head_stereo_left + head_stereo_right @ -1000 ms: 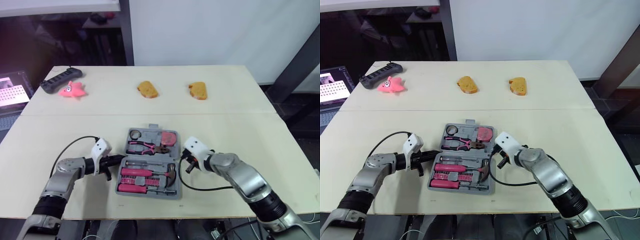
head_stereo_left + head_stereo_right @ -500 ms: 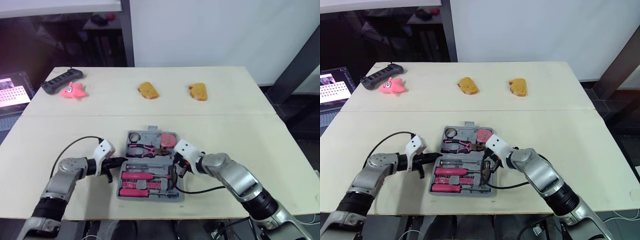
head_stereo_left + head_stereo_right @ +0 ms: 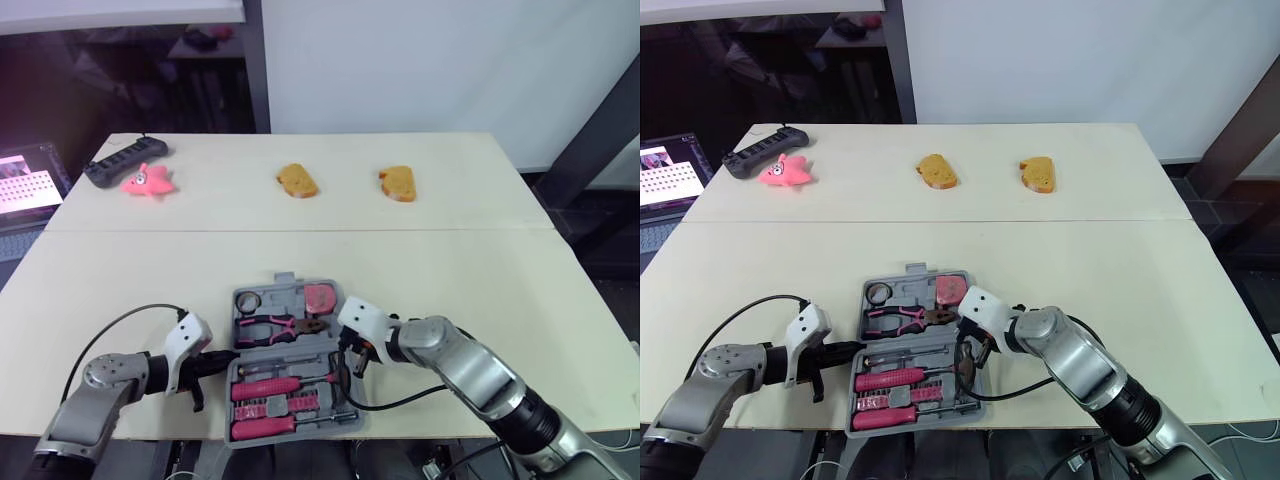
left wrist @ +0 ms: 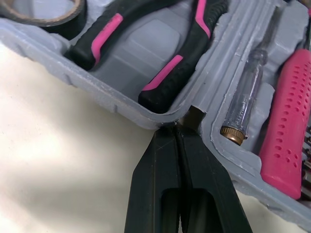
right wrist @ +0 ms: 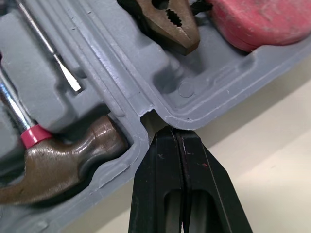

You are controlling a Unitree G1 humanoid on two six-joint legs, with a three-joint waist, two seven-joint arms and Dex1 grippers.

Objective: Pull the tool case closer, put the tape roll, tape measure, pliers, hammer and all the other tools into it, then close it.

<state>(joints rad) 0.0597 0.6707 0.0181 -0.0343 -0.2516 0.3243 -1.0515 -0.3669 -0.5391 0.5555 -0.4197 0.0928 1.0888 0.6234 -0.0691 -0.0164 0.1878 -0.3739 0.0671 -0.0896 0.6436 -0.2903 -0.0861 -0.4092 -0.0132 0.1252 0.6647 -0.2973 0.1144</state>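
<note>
L gripper (image 4: 177, 127) & R gripper (image 5: 177, 130): jaws closed, empty, tips in opposite side notches of open tool case (image 4: 97, 90).

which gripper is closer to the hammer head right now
Right. The right gripper sits at the hinge notch of the tool case, beside the hammer head; the left gripper is at the opposite edge, by the pliers.

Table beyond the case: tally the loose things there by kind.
Bread pieces: 2
Pink toy: 1
Power strip: 1
Total: 4
</note>
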